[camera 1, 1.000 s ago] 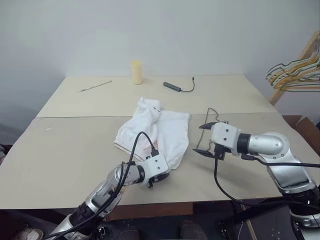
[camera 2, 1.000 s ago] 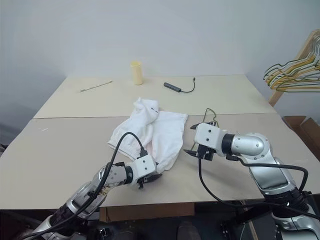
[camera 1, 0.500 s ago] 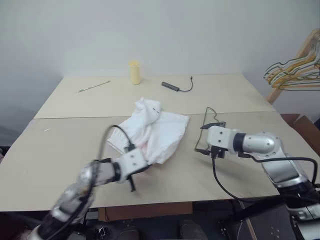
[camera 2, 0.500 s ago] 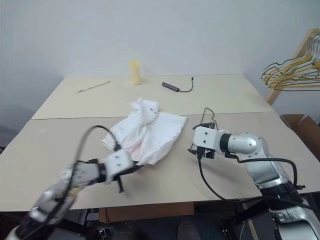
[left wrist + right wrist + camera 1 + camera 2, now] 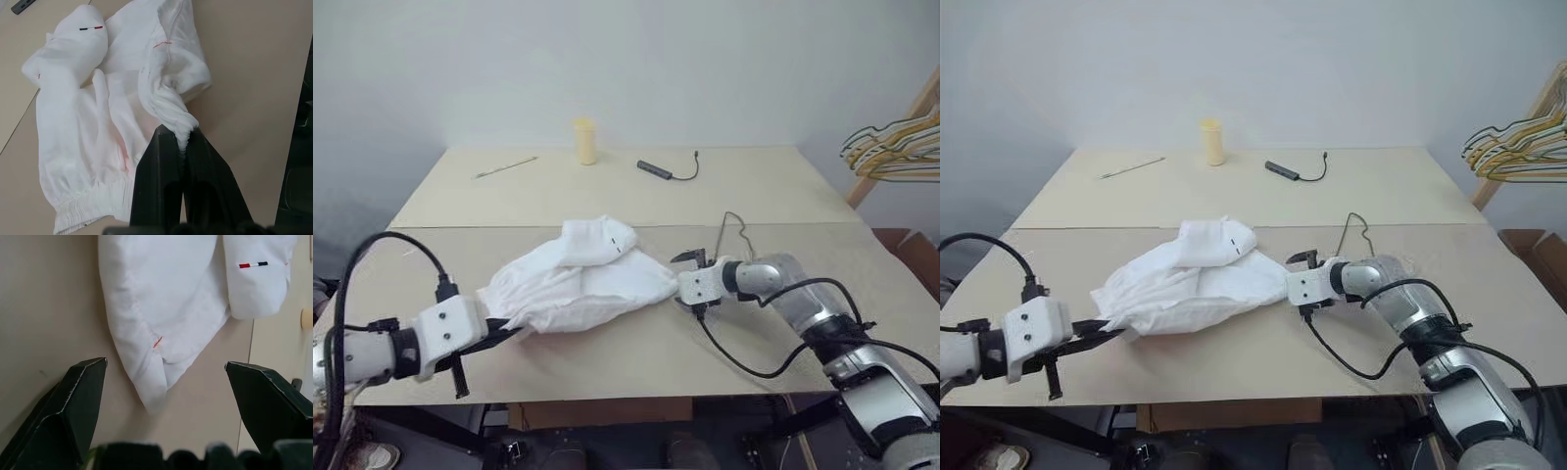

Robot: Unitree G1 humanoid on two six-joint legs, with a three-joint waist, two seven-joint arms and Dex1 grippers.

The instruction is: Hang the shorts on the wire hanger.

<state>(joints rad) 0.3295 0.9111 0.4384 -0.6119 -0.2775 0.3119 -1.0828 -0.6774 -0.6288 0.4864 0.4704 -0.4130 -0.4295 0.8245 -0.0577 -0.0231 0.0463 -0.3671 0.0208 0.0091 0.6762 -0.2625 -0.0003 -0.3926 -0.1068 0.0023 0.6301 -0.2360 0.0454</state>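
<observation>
The shorts (image 5: pixel 582 284) lie on the table (image 5: pixel 754 196), stretched into a long shape whose axis runs from the left gripper (image 5: pixel 182 139) across to the right gripper (image 5: pixel 164 382); the left gripper's fingers are pressed together on a bunched corner of the fabric, at the end of the shorts nearest the table's front left edge; the right gripper sits just beside the opposite end of the shorts, fingers spread wide with a pointed corner of cloth lying between them, untouched; so the right arm is the nearer one to that free end, and I judge the next move is to close on it; the wire hanger (image 5: pixel 732 235) lies on the table just beyond the right gripper, on the far side from the shorts, its hook curving up toward the back of the table; most of its triangle is hidden behind the right wrist and is hard to trace; whether the shorts' waistband faces the hanger cannot be told.
</observation>
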